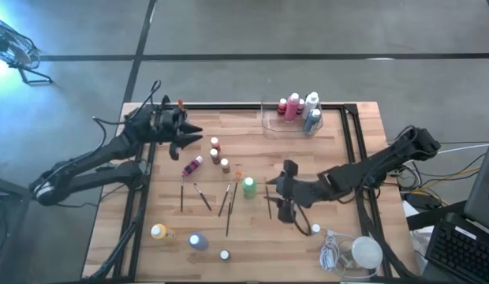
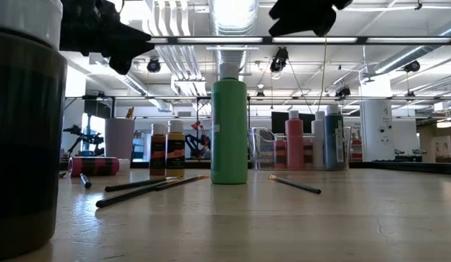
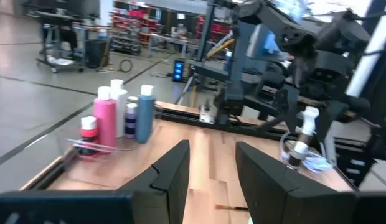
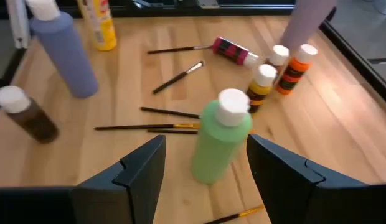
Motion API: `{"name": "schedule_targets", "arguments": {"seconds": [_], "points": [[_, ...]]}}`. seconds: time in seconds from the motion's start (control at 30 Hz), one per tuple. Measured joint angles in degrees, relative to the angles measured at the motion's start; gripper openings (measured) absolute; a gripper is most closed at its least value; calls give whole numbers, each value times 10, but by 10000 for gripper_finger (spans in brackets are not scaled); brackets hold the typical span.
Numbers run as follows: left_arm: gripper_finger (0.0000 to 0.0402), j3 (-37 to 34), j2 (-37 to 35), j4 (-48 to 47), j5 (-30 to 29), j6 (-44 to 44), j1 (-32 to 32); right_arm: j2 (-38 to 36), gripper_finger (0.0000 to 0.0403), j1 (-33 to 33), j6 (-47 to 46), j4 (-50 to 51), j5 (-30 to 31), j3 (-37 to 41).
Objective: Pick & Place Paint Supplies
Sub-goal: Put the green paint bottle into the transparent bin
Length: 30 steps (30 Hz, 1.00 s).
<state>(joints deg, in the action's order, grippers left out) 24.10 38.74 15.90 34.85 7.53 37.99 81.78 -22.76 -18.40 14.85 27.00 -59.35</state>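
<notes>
Right gripper (image 4: pixel 202 171) hangs partly open and empty, the green bottle (image 4: pixel 220 138) upright just ahead of its fingers, mid-table. Five bottles stand in the clear tray (image 1: pixel 270 126) at the far edge. Left gripper (image 3: pixel 208 177) is parted too, holding nothing, near the far-left corner.

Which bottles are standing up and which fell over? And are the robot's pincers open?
Green bottle: upright.
Pink bottle with stripes: lying down.
Purple bottle: upright.
Yellow bottle: upright.
Tray: holds upright bottles.
Brushes: lying flat.
Left pincer: open, empty.
Right pincer: open, empty, facing the green bottle.
</notes>
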Motion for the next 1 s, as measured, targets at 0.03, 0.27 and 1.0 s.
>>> {"name": "schedule_targets", "arguments": {"seconds": [0.03, 0.27, 1.0], "points": [[135, 0, 0, 0, 0, -3, -6, 0, 226, -2, -6, 0, 0, -5], [135, -2, 1, 0, -1, -16, -18, 12, 245, 45, -25, 44, -112, -90], [135, -29, 0, 4, -2, -25, -18, 135, 284, 84, -2, 118, -135, -163]]}}
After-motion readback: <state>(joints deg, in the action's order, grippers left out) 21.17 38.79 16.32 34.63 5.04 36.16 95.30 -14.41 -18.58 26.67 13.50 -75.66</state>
